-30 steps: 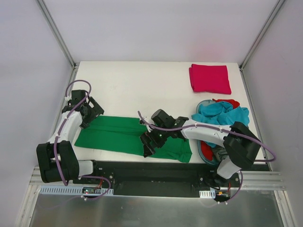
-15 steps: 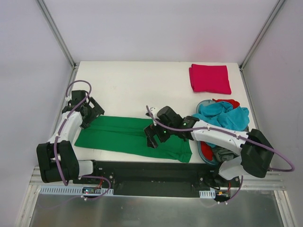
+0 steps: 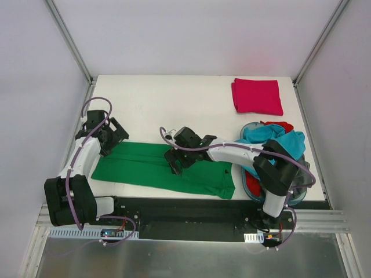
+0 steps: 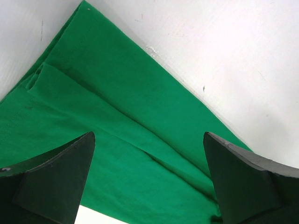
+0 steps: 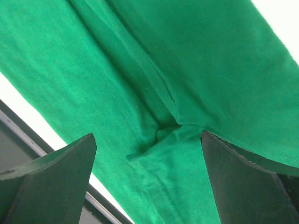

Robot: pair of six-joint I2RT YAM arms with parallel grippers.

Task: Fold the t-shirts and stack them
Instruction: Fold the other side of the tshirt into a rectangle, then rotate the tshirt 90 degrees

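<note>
The bright green t-shirt lies as a long folded strip along the table's near edge. My left gripper hovers open over its left end; in the left wrist view the green cloth lies flat between the spread fingers. My right gripper hovers open over the strip's middle; in the right wrist view a folded sleeve lies under it. A folded crimson-pink t-shirt lies at the back right. The teal t-shirt and red t-shirt are heaped in the tub. The dark grey one is hidden behind my right arm.
The round blue tub stands at the right edge, with my right arm passing over it. A black mounting rail runs along the near table edge, just below the green shirt; it also shows in the right wrist view.
My right gripper has moved slightly away over the green shirt, staying open. The left arm has barely moved. The shirt lies as before.
</note>
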